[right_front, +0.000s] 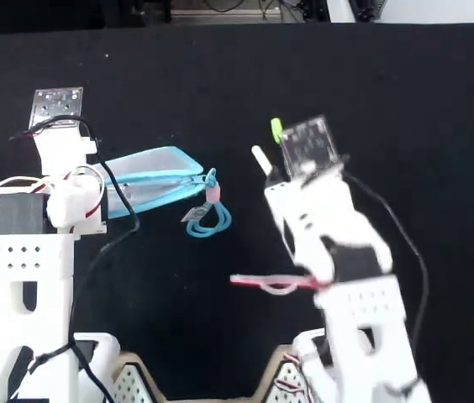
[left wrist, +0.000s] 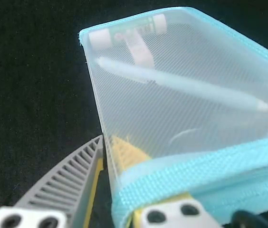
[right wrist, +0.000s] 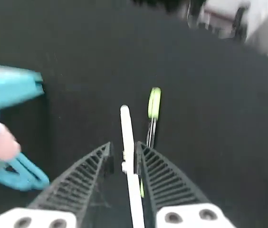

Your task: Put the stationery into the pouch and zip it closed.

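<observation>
A translucent blue pouch (right_front: 155, 178) lies at centre left with its zip pull and blue cord (right_front: 209, 214) at the end nearest the middle. My left gripper (right_front: 107, 197) is shut on the pouch's far end. In the left wrist view, one finger (left wrist: 72, 190) is outside the pouch (left wrist: 186, 118) and the yellow pad is seen through the mesh. Inside lie a pale blue pen (left wrist: 181, 88) and a white-and-green item (left wrist: 129, 31). My right gripper (right_front: 275, 172) is empty above a white pen (right wrist: 126, 137). A green-capped pen (right wrist: 154, 102) lies just beyond it.
The pouch's cord loop (right wrist: 17, 168) rests between the two grippers.
</observation>
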Controlling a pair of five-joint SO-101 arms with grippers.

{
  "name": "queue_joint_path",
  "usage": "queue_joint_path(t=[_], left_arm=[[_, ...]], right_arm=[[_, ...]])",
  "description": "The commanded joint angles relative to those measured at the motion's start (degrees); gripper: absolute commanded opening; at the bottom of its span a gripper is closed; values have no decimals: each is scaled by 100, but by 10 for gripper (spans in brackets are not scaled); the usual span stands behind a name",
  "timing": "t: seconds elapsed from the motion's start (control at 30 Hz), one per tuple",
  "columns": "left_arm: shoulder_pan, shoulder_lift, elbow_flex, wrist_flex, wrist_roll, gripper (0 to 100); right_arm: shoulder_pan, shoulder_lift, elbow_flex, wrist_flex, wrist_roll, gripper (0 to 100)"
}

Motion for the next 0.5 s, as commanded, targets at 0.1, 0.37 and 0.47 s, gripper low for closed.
queue_joint_path(t=[0.1, 0.37, 0.47], left_arm=[[4, 44, 224, -44, 9, 30], [4, 44, 224, -44, 9, 30], [4, 44, 224, -44, 9, 30]], right_arm=[[202, 2176, -1059, -413, 53, 70], [185, 4576, -2387, -220, 97, 71], [211, 5402, -3143, -202, 97, 71]])
